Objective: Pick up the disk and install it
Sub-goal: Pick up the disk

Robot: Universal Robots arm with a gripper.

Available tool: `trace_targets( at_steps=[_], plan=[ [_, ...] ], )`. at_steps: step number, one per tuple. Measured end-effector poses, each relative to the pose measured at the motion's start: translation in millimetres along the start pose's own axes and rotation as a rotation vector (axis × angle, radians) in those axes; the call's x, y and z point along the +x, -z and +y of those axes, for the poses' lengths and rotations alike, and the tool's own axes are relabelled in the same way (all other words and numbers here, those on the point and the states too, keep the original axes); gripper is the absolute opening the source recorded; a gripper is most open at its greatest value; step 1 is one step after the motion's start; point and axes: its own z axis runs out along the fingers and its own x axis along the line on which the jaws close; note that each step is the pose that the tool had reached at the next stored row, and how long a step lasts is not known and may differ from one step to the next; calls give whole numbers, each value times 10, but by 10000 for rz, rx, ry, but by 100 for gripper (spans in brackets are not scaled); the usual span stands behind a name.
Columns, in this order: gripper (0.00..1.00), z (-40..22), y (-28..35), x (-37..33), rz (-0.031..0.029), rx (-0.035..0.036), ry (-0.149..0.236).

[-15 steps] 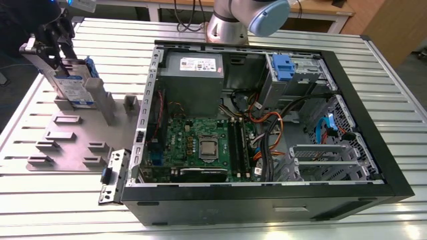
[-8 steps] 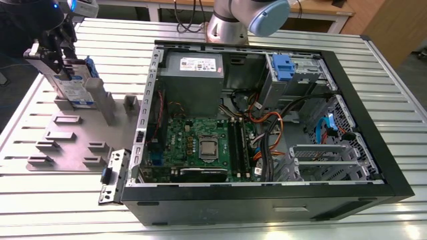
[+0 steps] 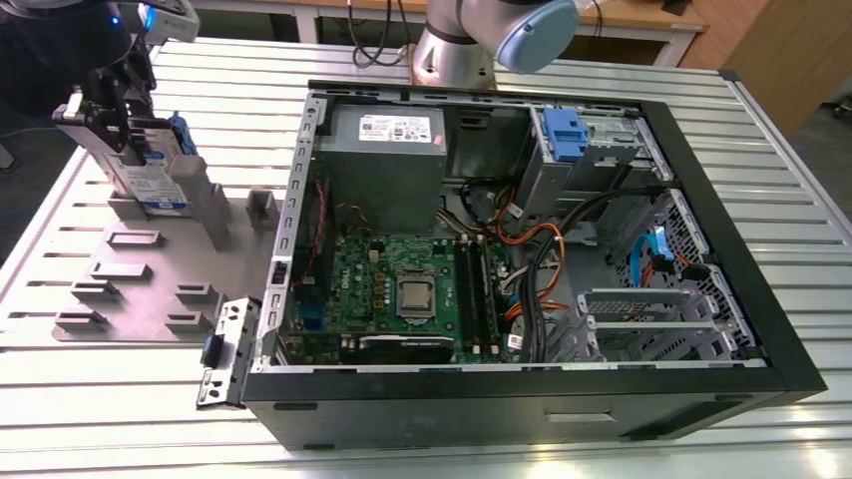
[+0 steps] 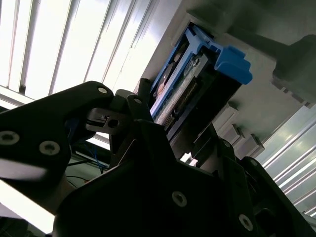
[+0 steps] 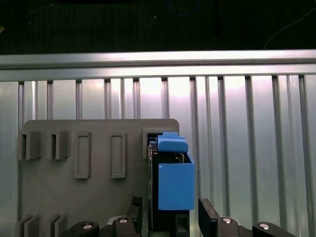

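In the first wrist view, bottom centre, we see our pincer (image 5: 171, 210) spread astride the upright disk (image 5: 175, 180).

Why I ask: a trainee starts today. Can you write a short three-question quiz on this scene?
1. True or false: the disk already sits inside the computer case.
2. Pick one: the disk stands upright in A) the grey fixture, B) the computer case, C) a cardboard box.
3. Fill in: the hand is nearest to the ____.

Key: 1 false; 2 A; 3 disk.
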Motion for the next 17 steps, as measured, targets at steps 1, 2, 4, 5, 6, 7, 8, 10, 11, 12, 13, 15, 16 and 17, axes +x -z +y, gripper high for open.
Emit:
trace_targets(
  at_steps=[1,2,4,5,6,7,8,10,11,12,13,15,16,17],
  plan=[
    [56,0,0,0,0,0,0],
    [56,0,-1,0,0,0,0],
    [56,0,-2,0,0,0,0],
    [56,0,-3,0,-1,1,0],
    [56,0,-3,0,0,1,0],
    [56,0,-4,0,0,1,0],
    [56,0,-4,0,0,0,0],
    [56,0,11,0,0,0,0],
    [56,1,26,-1,0,1,0],
    [56,1,45,-2,-1,1,0],
    [56,2,67,-3,0,0,1],
    [56,4,112,-5,-1,1,0],
    [56,5,134,-5,0,0,-1],
    [56,5,149,-6,0,0,-1]
  ],
)
